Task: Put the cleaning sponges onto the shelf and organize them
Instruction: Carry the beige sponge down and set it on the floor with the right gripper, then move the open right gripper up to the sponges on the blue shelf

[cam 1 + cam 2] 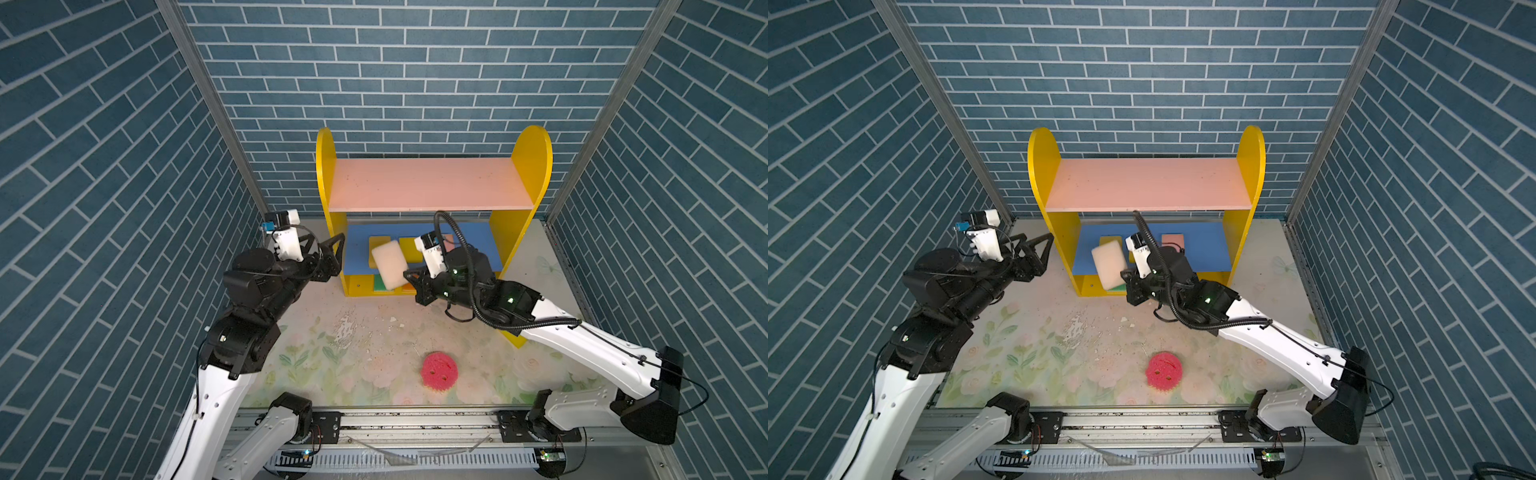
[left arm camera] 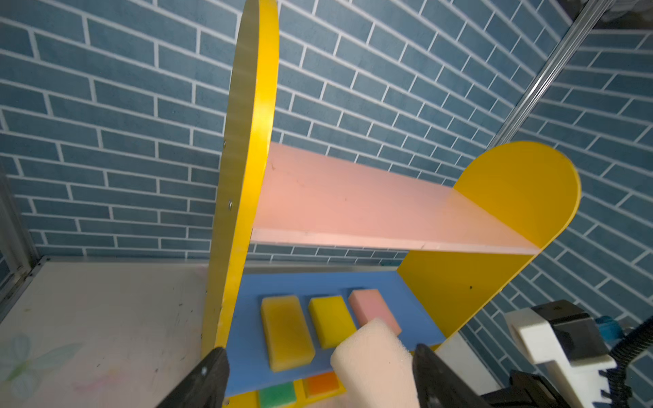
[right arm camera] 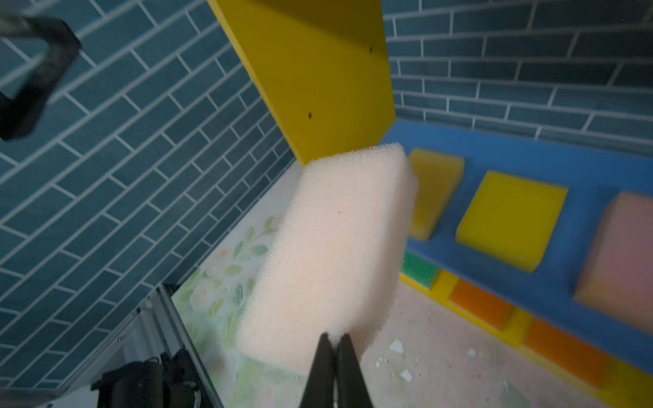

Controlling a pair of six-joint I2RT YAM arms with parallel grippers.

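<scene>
**Layout.** The shelf (image 1: pixel 532 166) stands upright at the back edge of the bench (image 1: pixel 395 345). The pink top board (image 1: pixel 428 183) is bare from end to end. The blue middle board (image 2: pixel 254 318) carries two yellow sponges (image 2: pixel 286 332) and a pink sponge (image 2: pixel 374 311), side by side with gaps between. At the base's front edge a green sponge (image 2: pixel 277 394) and two orange sponges (image 2: pixel 321 385) show; the rest of that level is hidden.

**Hands.** The right hand (image 3: pixel 334 342) is pinched tight on one short end of the cream sponge (image 1: pixel 388 266). The sponge juts out full length, tilted, in front of the blue board's front edge. Contact with the shelf cannot be confirmed. The left hand (image 1: pixel 340 253) stands wide and holds nothing, just outside the nearer side panel.

**Outstanding.** The round pink sponge (image 1: pixel 438 370) lies near the bench's front edge, well apart from the shelf.

**Step in hand (judgement).** The cream sponge is being placed on the shelf.
- It is held by one end only, so the free end is likely to sag or swing.
- It should be levelled before it crosses any board edge.
- It is best laid parallel to the row and let go only once flat.

**Edges and room (judgement).**
- The slot between the pink and blue boards looks low, so the top board's front edge is the main snag for the wrist and cable.
- The strip between the first yellow sponge and the side panel looks tight.
- More blue board shows free beyond the pink sponge.
- The top board is open from above and offers the easiest approach.
</scene>
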